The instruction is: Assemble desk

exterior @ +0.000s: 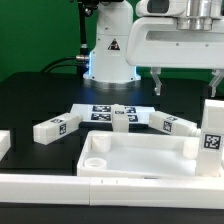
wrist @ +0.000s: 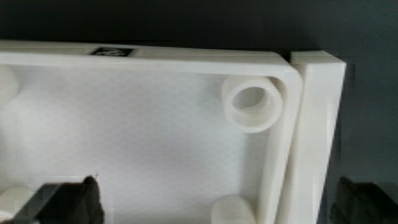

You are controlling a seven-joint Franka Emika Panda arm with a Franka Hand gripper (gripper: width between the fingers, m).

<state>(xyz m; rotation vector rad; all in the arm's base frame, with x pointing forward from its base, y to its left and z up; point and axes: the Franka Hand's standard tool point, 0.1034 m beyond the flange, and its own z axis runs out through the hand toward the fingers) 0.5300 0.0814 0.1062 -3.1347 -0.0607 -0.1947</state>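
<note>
The desk's large white panel [exterior: 135,158] lies flat near the front, raised rim up. In the wrist view its corner [wrist: 143,120] fills the picture, with a round socket [wrist: 254,105] beside the rim. My gripper [exterior: 186,84] hangs open above the panel's end at the exterior view's right, holding nothing. In the wrist view the gripper [wrist: 222,203] straddles the rim: one dark finger [wrist: 68,200] over the panel's inside, the other [wrist: 370,200] over the black table. Three tagged legs [exterior: 52,127] [exterior: 120,118] [exterior: 170,124] lie behind the panel. Another leg [exterior: 212,128] stands upright at the right.
The marker board [exterior: 100,110] lies behind the legs, before the white robot pedestal [exterior: 108,55]. A long white rail [exterior: 90,185] runs along the front edge. A white block [exterior: 3,145] shows at the exterior view's left edge. The table is black.
</note>
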